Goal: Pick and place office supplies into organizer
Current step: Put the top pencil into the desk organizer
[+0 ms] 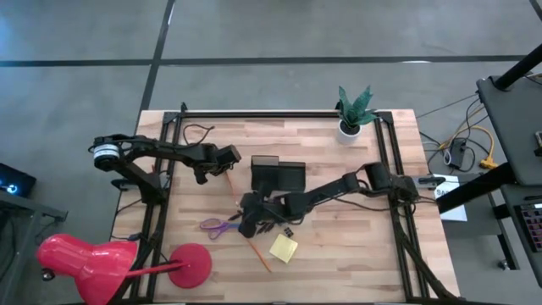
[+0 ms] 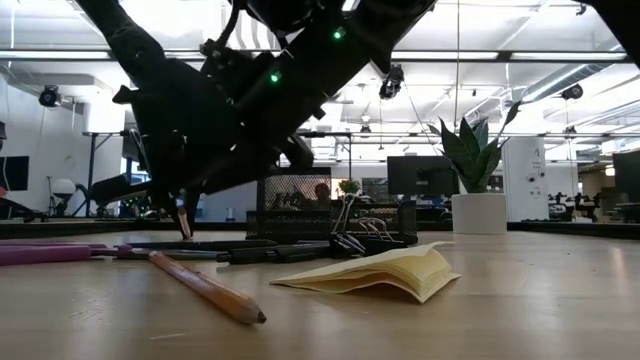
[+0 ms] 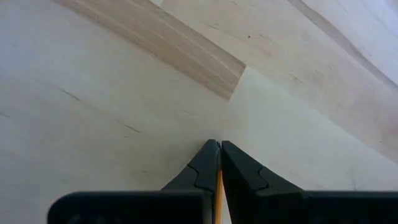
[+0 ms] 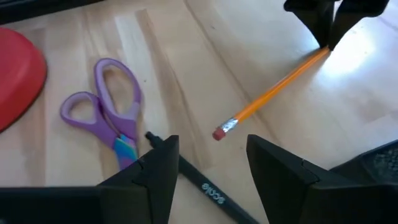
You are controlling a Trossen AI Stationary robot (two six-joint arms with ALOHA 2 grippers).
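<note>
My left gripper (image 1: 227, 166) is shut on an orange pencil (image 4: 273, 93) just left of the black mesh organizer (image 1: 278, 175). My right gripper (image 4: 211, 149) is open and low over the table's middle, in front of the organizer. Its fingers stand on either side of a black pen (image 4: 208, 190) that lies flat. Purple-handled scissors (image 4: 106, 112) lie flat to the left of that gripper. A second orange pencil (image 2: 205, 287), a yellow sticky-note pad (image 2: 375, 270) and black clips (image 2: 355, 237) lie nearer the table's near edge. My left gripper pinches the orange pencil between its two fingers, near the end away from the eraser (image 4: 320, 53). An orange sliver (image 3: 219, 186) shows between the shut fingers. The fingers come from above, pointing down. The pencil slants up from them, its eraser end (image 4: 219, 132) raised off the table.
A potted plant (image 1: 354, 112) stands at the far right of the table. A red desk lamp (image 1: 110, 263) with its round base (image 1: 193, 263) sits at the near left corner. Bare wood lies on the right half, beyond the right arm.
</note>
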